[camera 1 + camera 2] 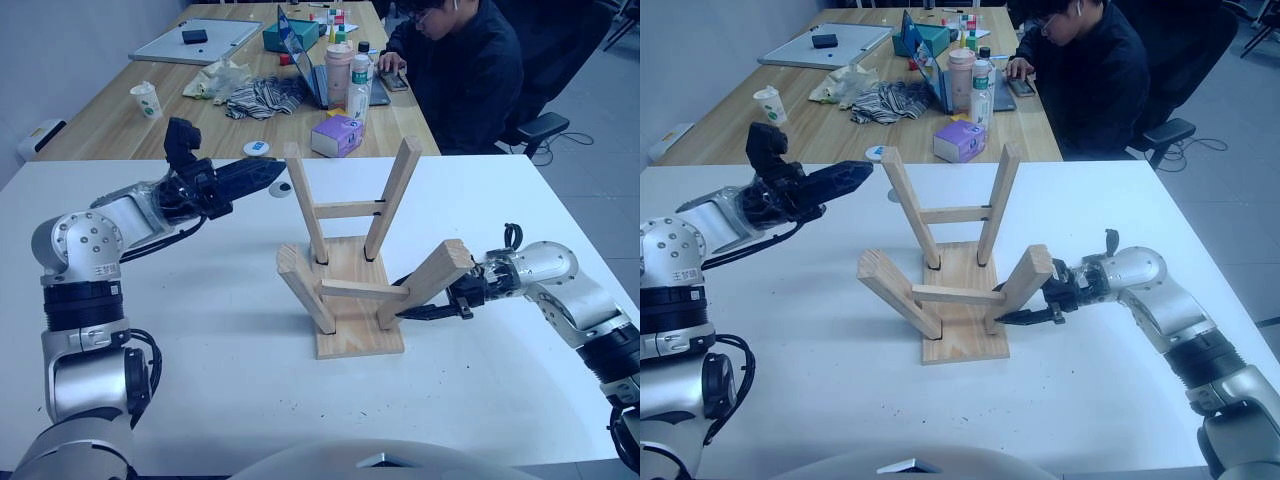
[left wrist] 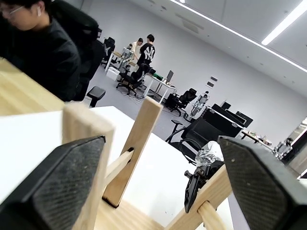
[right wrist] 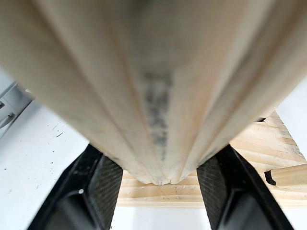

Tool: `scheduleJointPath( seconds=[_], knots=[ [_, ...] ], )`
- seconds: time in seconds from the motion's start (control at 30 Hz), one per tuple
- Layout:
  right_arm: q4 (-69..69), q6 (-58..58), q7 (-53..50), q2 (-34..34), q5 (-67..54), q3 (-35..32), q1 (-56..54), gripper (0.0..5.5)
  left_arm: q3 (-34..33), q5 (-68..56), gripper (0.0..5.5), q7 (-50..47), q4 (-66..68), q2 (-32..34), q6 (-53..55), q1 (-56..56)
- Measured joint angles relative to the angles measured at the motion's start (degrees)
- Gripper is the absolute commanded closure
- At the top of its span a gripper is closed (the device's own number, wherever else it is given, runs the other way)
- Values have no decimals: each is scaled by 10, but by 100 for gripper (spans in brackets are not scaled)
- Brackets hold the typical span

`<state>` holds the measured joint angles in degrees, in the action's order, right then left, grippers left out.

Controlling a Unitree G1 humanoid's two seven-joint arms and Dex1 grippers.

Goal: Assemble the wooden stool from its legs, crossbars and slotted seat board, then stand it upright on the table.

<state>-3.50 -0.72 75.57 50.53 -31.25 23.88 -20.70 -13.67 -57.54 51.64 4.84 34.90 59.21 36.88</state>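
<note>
Wooden seat board (image 1: 360,340) is lying flat on the white desk (image 1: 220,380) at frame centre, its legs sticking upward. At lower right, the right jaws are clamping the tilted near-right leg (image 1: 432,279). Farther back, at upper left, the left jaws are hovering apart beside the far-left leg (image 1: 305,205).

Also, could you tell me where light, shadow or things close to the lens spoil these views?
Left wrist view: ceiling light strips flare bright, and the left pincer looms dark in front. Right wrist view: the pale wooden stool leg, clamped in the right pincer, sits right at the lens, hiding much behind it. Left eye view: even light, only faint shadows on the white table.
</note>
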Motion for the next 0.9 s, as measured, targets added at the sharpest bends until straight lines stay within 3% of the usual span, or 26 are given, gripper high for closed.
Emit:
scheduleJointPath(
  seconds=[0.2, 0.47, 0.67, 0.9],
  knots=[
    [0, 0, -2, 0, 0, 2, 2, 345, 82, 14, 116, 48, -33, -5, -1, 141],
    [0, 0, -10, 0, -2, 4, 7, 345, 331, 141, 116, 137, -20, -38, 42, 351],
    [4, 0, -20, 0, -2, 3, 14, 345, 504, 238, 116, 261, -12, -14, 46, 446],
    [6, 2, -22, 0, -2, 3, 15, 345, 566, 299, 116, 343, 15, -12, 19, 490]
  ],
)
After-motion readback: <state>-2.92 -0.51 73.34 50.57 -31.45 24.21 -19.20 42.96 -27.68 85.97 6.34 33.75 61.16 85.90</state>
